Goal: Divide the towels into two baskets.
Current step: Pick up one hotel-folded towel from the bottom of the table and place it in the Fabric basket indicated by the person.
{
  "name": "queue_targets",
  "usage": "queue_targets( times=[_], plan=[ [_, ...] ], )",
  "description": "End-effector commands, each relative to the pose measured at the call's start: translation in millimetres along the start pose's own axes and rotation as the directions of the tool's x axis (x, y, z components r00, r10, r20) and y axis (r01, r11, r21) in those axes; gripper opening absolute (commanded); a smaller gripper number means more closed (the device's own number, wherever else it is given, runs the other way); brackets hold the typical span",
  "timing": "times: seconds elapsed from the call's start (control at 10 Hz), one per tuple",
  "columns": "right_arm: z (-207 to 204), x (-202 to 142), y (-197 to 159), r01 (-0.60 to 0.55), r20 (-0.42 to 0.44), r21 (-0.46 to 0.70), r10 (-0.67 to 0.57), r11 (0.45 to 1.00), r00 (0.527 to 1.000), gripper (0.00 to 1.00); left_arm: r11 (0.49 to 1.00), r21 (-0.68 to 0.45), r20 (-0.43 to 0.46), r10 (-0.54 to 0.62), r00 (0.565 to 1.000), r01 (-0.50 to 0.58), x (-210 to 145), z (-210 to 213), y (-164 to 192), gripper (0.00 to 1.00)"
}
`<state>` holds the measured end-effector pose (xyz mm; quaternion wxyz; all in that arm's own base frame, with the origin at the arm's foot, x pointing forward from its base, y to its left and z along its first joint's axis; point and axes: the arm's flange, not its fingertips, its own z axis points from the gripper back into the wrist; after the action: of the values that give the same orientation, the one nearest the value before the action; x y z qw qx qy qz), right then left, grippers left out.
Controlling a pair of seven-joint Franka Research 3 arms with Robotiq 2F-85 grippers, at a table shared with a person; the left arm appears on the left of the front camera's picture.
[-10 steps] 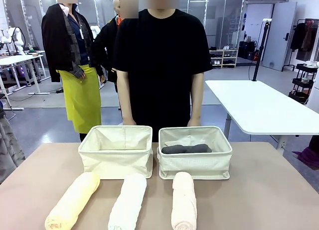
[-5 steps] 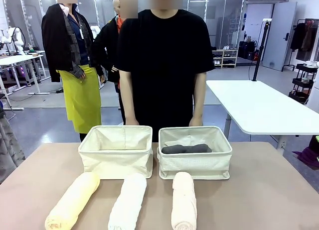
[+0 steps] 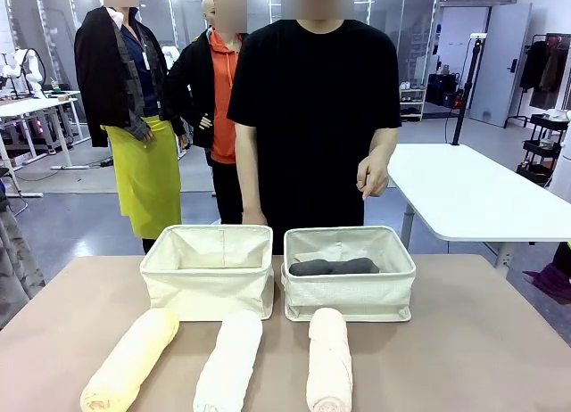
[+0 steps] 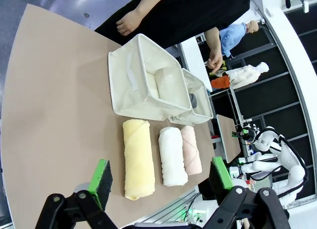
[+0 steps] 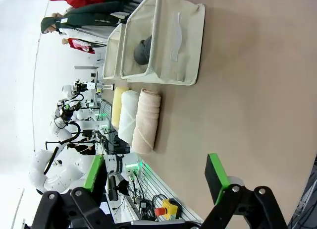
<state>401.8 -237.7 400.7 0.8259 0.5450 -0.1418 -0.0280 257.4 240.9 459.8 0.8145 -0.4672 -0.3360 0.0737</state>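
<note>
Logged black-and-green grippers and a person dressed in black.
Found the left gripper [image 4: 161, 175] built of matte black linked bars with round pivot pins at the joints, each finger capped by a bright green rectangular pad [image 4: 102, 175]; noted the same black bars and green pads [image 5: 216, 170] on the right gripper [image 5: 156, 172]. Made out on the person [image 3: 312, 118] a plain black T-shirt with loose short sleeves [image 3: 379, 95].

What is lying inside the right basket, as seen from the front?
A dark grey towel lies crosswise in the right basket. The basket's near wall hides its floor and the underside of the towel, so whether anything lies below cannot be seen.
</note>
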Motion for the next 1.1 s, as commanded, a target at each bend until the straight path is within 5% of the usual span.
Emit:
queue_targets(
  times=[0.0, 1.0],
  plan=[
    [-0.6, -2.7, 4.5, 0.018, -0.002, 0.001, -0.018, 1.0, 1.0, 1.0, 1.0, -0.016, 0.008, -0.008, 1.0, 0.008, 0.0, 2.8, -0.9, 1.0],
    [-0.6, -2.7, 4.5, 0.018, -0.002, 0.001, -0.018, 1.0, 1.0, 1.0, 1.0, -0.016, 0.008, -0.008, 1.0, 0.008, 0.0, 2.8, -0.9, 1.0]
  ],
)
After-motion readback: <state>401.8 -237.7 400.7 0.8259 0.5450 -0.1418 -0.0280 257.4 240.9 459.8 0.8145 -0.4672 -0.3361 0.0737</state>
